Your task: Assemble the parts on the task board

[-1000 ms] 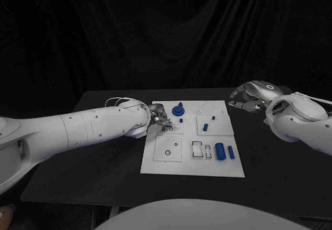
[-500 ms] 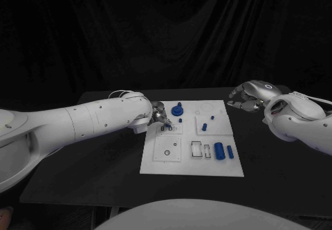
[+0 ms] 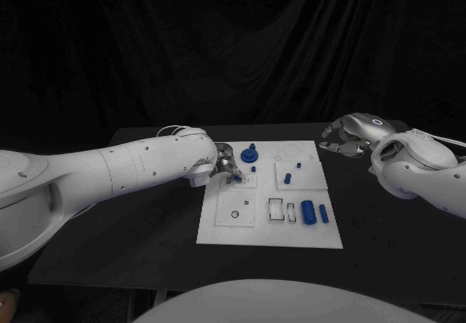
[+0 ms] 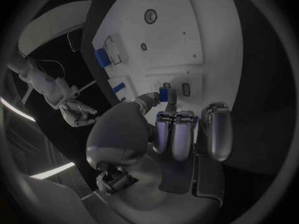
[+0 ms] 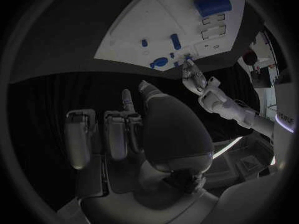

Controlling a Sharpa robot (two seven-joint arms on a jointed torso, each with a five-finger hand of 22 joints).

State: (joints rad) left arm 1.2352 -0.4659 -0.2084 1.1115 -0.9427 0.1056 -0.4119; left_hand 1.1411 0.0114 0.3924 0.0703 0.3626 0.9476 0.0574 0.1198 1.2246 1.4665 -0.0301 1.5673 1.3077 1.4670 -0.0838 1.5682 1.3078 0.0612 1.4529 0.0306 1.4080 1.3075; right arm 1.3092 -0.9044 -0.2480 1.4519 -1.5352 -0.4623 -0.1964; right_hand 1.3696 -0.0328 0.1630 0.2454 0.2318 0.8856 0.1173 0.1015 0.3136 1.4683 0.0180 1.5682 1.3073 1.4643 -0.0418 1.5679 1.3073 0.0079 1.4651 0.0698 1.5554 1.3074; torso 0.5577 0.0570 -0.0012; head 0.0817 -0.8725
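- Left robot hand [image 3: 224, 167] pinches a small blue peg [image 4: 163, 94] over the white board's [image 3: 262, 232] ten-o'clock corner.
- Right robot hand [image 3: 347, 138], fingers curled on nothing, hangs over the desk [image 3: 145, 229] at the board's two o'clock, farther off.

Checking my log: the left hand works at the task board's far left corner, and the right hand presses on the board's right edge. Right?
Not quite. In the head view the right hand hangs off the task board, beyond its far right corner, touching nothing. The left hand is at the far left corner.
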